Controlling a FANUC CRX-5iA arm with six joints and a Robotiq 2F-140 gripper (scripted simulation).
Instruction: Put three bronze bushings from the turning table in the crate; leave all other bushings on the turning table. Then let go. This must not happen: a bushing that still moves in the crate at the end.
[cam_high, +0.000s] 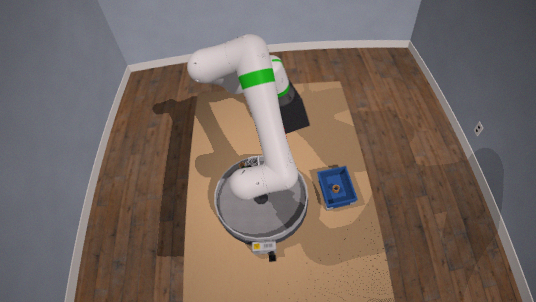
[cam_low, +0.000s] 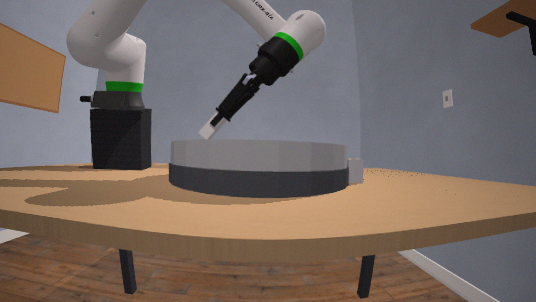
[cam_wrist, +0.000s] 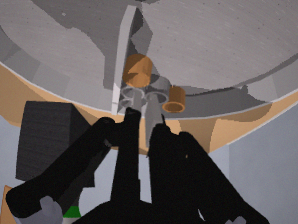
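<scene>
The grey round turning table (cam_high: 250, 220) (cam_low: 260, 156) (cam_wrist: 215, 45) has a raised rim. In the wrist view, one bronze bushing (cam_wrist: 138, 71) lies beside the pale upright divider, and another bronze bushing (cam_wrist: 175, 99) is near the rim. Several grey bushings (cam_wrist: 159, 84) are clustered between and below them, partly hidden by the fingertips. The blue crate (cam_high: 342, 204) stands right of the turning table with one bronze bushing (cam_high: 335, 186) inside. My gripper (cam_low: 205, 134) (cam_wrist: 143, 103) is shut and empty, tilted, with its tips above the turning table's rim in the exterior view. The arm hides it in the top view.
The pale divider (cam_wrist: 123, 55) stands up from the turning surface beside the bushings. The arm's black pedestal (cam_high: 296, 114) (cam_low: 120, 140) (cam_wrist: 42, 140) is behind the turning table. A small white control box (cam_high: 264, 247) (cam_low: 355, 171) sits at the turning table's front edge.
</scene>
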